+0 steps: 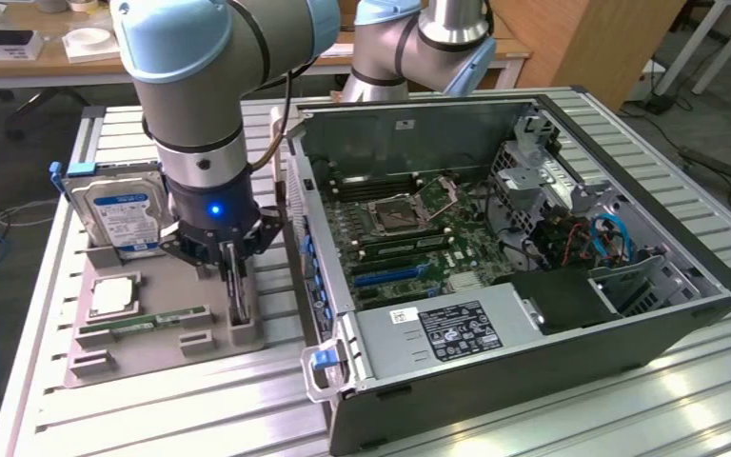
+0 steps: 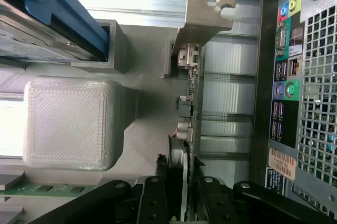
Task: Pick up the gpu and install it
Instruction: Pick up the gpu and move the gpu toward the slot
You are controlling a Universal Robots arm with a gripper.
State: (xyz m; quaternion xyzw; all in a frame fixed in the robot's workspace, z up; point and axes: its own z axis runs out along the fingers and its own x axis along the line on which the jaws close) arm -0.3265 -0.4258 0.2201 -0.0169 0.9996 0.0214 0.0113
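The graphics card (image 2: 191,84) stands on its long edge in a slot of the grey holder tray (image 1: 149,350), with its one metal end bracket at the far end from the gripper. I count a single card, and it sits upright in the tray, outside the computer. My gripper (image 1: 229,276) is down over it. From the wrist camera, its two fingers (image 2: 154,195) stand apart, one on each side of the card, clamped on its faces.

The same tray holds one hard drive (image 1: 122,211) with a blue label, upright at the back, as well as one processor chip (image 1: 113,296) lying flat and one green memory stick (image 1: 149,323) just in front of it. Just beside the tray, on the exterior view's right, one open computer case (image 1: 531,386) lies on the slatted metal table (image 1: 187,414).
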